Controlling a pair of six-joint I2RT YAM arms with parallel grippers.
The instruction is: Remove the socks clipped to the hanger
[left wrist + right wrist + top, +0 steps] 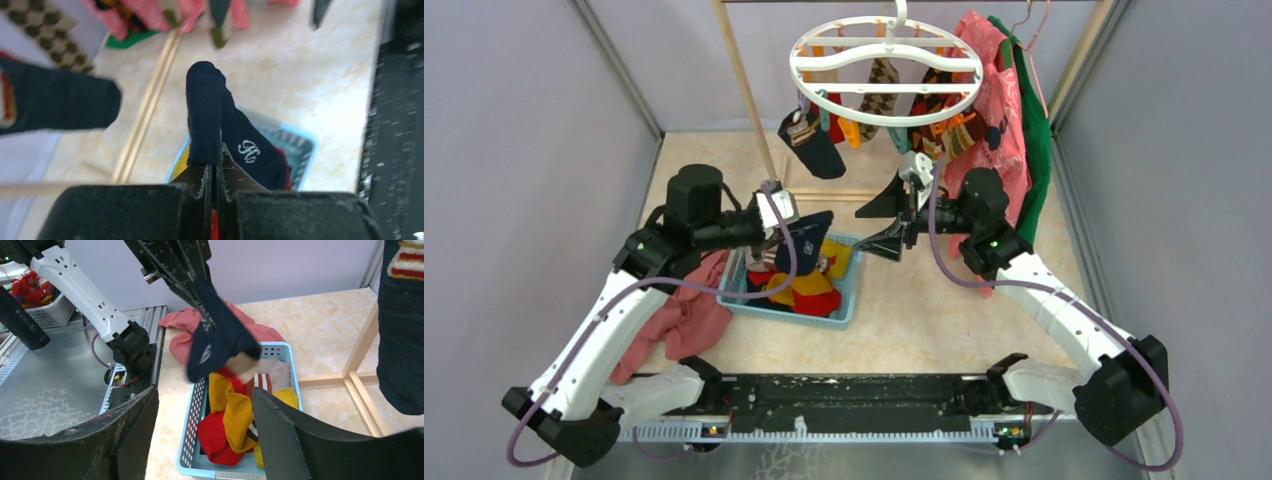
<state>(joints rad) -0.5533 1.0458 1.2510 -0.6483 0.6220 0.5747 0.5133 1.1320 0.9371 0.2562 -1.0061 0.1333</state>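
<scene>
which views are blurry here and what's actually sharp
Top external: sharp and evenly lit throughout. Left wrist: the held navy sock is in focus, the pink cloth at the top edge smeared. Right wrist: the basket crisp, its own near fingers dark and soft.

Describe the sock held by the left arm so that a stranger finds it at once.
Start at the light blue basket. Just above it, the left end effector pinches a navy sock. Unlike the red and yellow socks in the basket, it bears a small white monogram.
</scene>
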